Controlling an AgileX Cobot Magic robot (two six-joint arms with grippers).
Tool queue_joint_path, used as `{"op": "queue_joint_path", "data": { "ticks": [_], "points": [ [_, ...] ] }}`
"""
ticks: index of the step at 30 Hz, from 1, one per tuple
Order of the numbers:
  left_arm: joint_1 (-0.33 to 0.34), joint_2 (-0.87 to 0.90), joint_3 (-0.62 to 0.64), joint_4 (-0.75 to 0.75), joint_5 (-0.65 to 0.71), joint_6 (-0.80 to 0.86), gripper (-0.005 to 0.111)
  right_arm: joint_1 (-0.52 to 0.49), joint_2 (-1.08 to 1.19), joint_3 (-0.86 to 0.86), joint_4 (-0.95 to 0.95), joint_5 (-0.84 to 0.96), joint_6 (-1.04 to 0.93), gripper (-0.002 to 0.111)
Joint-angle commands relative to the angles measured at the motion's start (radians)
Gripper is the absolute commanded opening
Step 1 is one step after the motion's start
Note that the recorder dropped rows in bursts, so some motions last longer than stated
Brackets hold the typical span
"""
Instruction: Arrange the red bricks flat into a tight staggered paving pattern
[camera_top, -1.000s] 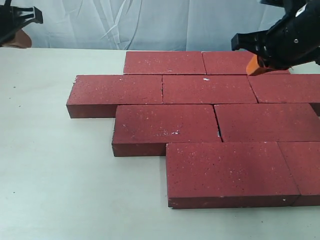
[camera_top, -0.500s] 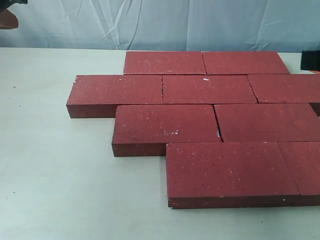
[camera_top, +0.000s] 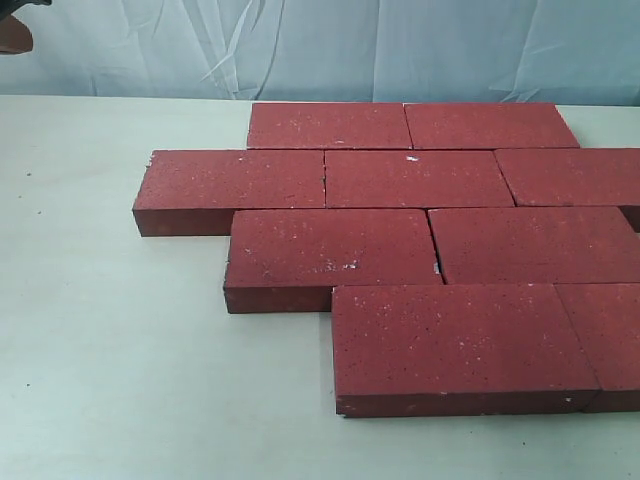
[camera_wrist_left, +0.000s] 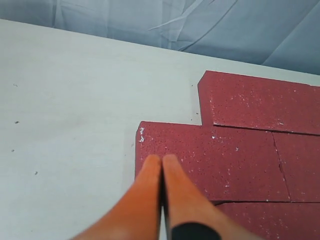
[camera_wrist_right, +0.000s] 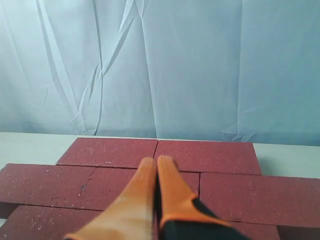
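red bricks (camera_top: 330, 245) flat on tbl (camera_top: 100, 350), staggered rows

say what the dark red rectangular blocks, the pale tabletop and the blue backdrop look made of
The dark red rectangular blocks look like concrete or clay pavers: matte, gritty, white-specked. The pale tabletop seems smooth painted or laminate board, low sheen. The blue backdrop is probably thin cloth or plastic; it creases.
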Motion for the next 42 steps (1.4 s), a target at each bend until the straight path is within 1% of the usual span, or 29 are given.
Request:
{"op": "queue_joint_path", "data": {
  "ticks": [1,3,24,27,29,42],
  "points": [
    [0.000,-0.007,0.004,-0.010,-0.010,0.010,0.000,-0.006,-0.005,0.003,-0.114,-0.052,-0.005,-0.001],
    [0.000,-0.007,0.004,-0.010,-0.010,0.010,0.000,-0.006,-0.005,0.003,-0.164,-0.044,-0.005,-0.001],
    [0.000,-0.007,0.004,-0.012,-0.012,0.010,0.000,-0.006,-0.005,0.003,-0.161,-0.042,-0.005,-0.001],
    [0.000,-0.007,0.004,-0.017,-0.019,0.010,0.000,0.038,-0.005,0.003,-0.158,-0.038,-0.003,-0.001],
    [0.000,-0.007,0.004,-0.022,-0.019,0.010,0.000,0.050,-0.005,0.003,-0.144,-0.038,-0.003,-0.001],
    [0.000,-0.007,0.004,-0.022,-0.020,0.026,0.000,0.052,-0.005,0.003,-0.138,-0.038,-0.001,-0.001]
  ]
}}
